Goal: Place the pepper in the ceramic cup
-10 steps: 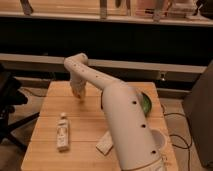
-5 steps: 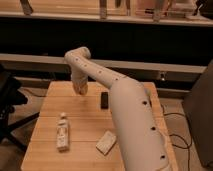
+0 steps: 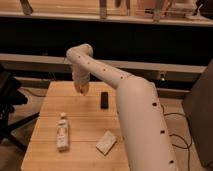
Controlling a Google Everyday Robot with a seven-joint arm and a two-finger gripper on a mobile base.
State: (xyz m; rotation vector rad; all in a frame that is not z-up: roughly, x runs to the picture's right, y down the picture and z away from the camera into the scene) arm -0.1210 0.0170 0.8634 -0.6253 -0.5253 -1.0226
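My gripper (image 3: 81, 89) hangs at the end of the white arm (image 3: 125, 95), well above the far left part of the wooden table (image 3: 50, 105). The arm reaches in from the lower right and covers the table's right side. I cannot make out the pepper, and whether the gripper holds it does not show. The ceramic cup is out of view, possibly behind the arm.
A black rectangular block (image 3: 104, 100) lies right of the gripper. A pale bottle (image 3: 62, 131) lies on the left front of the table. A white packet (image 3: 106, 142) lies near the front by the arm. A dark chair (image 3: 7, 100) stands at the left.
The arm's body has shifted right in view, uncovering the black block and hiding the green bowl. The gripper has stayed near the table's far left, slightly higher.
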